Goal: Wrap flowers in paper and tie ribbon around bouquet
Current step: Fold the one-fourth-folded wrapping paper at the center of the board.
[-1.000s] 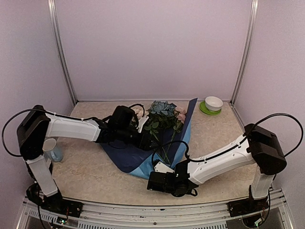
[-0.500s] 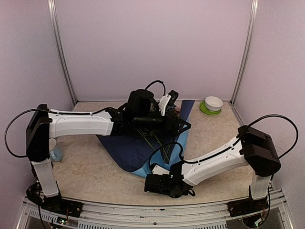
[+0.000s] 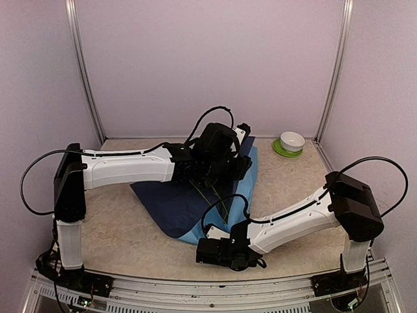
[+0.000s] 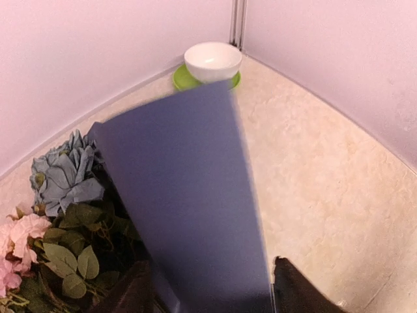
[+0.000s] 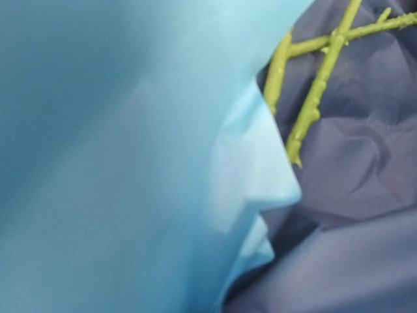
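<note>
Stretching far over one flower bunch, left fingers straddle the single paper, grip unclear; right fingers clenched at its near corner.

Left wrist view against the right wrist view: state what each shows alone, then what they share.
Only the left wrist: the flowers with blooms and leaves, a white bowl on a green saucer, and the table. Only the right wrist: bare green stems and the light blue side of the paper. Both: the paper's dark blue side.
</note>
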Controlling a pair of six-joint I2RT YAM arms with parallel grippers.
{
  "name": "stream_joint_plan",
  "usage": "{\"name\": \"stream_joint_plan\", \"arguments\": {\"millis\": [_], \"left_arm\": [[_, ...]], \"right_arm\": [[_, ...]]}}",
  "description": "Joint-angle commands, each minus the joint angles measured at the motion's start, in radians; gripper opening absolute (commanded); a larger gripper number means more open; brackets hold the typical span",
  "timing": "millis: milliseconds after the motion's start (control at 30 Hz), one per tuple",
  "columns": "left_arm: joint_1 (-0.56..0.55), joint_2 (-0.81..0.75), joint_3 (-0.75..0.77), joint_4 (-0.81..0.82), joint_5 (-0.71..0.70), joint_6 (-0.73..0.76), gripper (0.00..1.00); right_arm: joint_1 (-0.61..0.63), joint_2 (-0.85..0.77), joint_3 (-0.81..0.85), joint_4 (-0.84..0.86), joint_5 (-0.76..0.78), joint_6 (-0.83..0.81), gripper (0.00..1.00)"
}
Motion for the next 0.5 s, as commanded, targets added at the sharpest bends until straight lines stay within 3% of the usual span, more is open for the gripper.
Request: {"name": "stream_joint_plan", "arguments": {"millis": [0,233,300,467], "left_arm": [[0.005,0.023,0.011,-0.073,-0.063,0.006,0.49],[0.066,-0.073,-0.152,0.034,0.093,-0.075,0.02],[0.105,-0.106,-0.240,0.092,0.157,-0.115,0.00],[0.178,-0.181,-0.490,0.282,0.326,-0.185,0.00]], "right_arm": [[0.014,0.019,0.019,-0.021,0.001,-0.028,0.00],[0.014,0.021,0.014,-0.008,-0.007,-0.025,0.00],[0.015,0.023,0.015,-0.008,-0.008,-0.025,0.01],[0.014,0.005,0.013,-0.011,-0.022,-0.013,0.25]]}}
